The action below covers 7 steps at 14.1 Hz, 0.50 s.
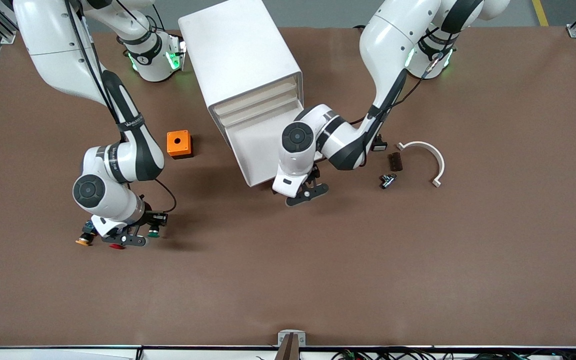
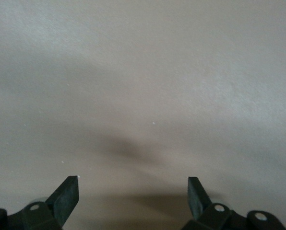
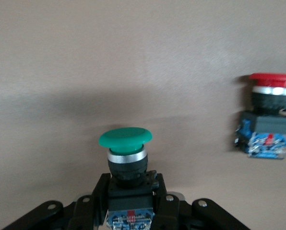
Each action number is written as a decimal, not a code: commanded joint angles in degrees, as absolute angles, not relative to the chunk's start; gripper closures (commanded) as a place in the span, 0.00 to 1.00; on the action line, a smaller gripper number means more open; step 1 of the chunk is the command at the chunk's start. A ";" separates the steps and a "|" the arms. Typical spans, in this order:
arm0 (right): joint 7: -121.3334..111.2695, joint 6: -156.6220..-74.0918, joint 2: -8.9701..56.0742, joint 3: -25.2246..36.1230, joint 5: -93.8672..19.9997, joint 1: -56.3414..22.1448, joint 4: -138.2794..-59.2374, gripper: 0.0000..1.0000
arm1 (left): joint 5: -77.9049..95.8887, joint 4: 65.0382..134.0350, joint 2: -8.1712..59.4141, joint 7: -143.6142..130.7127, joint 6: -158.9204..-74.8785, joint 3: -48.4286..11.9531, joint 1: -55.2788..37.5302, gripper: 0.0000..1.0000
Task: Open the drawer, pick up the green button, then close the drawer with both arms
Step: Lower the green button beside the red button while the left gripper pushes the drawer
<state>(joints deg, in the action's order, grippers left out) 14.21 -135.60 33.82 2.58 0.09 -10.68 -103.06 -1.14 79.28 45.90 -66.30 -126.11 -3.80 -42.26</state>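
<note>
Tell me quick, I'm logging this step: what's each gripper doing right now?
Left gripper: open, empty, by the drawer front.
Right gripper: shut on the green button, near the red button.

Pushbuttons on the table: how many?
3, all at the right arm's end: green-capped pushbutton clamped in the right gripper, red-capped pushbutton and orange-capped pushbutton beside it on the brown table. The arm may hide others.

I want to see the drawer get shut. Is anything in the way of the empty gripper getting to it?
Nothing visible. The left gripper, open, hovers over bare table just in front of the open drawer.
</note>
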 commanded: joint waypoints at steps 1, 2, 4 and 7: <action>13.36 -136.14 36.56 1.49 3.25 -8.09 -100.03 0.99 | -0.54 76.99 47.29 -65.74 -126.39 -4.13 -43.42 0.00; 13.36 -136.66 37.26 1.49 3.51 -7.82 -99.50 0.99 | 0.60 76.99 47.29 -65.83 -126.30 -5.00 -43.33 0.00; 13.36 -138.68 38.31 1.49 3.69 -7.74 -99.40 0.99 | 2.89 77.17 47.20 -65.92 -126.12 -5.36 -43.42 0.00; 13.53 -139.22 39.11 1.49 3.43 -7.21 -99.23 0.99 | 4.57 77.52 46.76 -66.09 -124.38 -6.94 -43.86 0.00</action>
